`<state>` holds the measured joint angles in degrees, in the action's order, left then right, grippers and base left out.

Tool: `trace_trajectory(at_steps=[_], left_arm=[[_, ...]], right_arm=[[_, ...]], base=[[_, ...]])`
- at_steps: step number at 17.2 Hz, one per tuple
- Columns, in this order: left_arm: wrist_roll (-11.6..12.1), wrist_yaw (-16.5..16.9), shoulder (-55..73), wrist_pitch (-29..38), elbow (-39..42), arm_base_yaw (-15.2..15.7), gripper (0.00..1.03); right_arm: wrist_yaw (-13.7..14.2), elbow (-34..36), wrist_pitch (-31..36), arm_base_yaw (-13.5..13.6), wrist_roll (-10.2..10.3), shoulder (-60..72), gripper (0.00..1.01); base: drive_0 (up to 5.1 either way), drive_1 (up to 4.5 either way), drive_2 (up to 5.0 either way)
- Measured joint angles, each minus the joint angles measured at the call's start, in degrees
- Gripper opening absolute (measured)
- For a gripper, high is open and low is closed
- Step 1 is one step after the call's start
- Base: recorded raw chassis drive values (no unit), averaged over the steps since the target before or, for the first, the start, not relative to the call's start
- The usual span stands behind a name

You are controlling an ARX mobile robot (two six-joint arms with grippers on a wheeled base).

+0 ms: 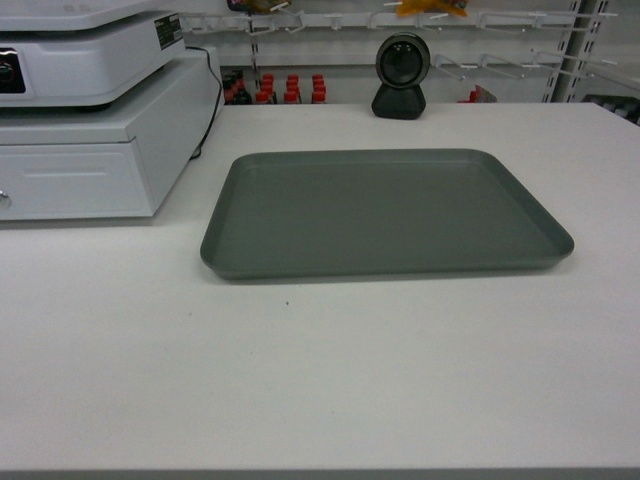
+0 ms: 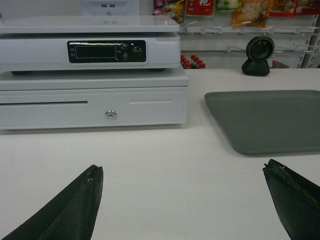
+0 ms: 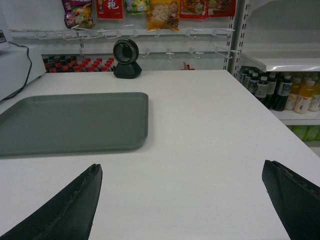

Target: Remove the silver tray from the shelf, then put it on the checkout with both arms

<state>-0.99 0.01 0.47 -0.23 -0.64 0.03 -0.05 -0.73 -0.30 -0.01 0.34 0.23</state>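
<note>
The silver tray (image 1: 385, 212) lies flat on the white checkout (image 1: 320, 380), near its middle, with nothing on it. It also shows in the left wrist view as the tray (image 2: 267, 121) ahead to the right, and in the right wrist view as the tray (image 3: 72, 123) ahead to the left. My left gripper (image 2: 182, 170) is open over bare tabletop, short of the tray's near left corner. My right gripper (image 3: 181, 167) is open over bare tabletop, off the tray's near right corner. Neither arm shows in the head view. A shelf (image 3: 285, 62) board stands at the far right.
A white cash drawer (image 1: 90, 155) with a register on top stands left of the tray, its cable trailing behind. A black round scanner (image 1: 400, 78) stands at the checkout's back edge. Bottles (image 3: 280, 92) fill the racks right of the checkout, and snack bags hang behind.
</note>
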Motion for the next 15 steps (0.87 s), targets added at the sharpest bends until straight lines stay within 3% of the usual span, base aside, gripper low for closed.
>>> trace_trajectory(at_steps=[15], left_arm=[[0.0,0.0,0.0,0.3,0.0,0.0,0.98]], right_arm=[[0.0,0.0,0.4,0.0,0.0,0.0,0.98]], base=[[0.0,-4.01,4.0]])
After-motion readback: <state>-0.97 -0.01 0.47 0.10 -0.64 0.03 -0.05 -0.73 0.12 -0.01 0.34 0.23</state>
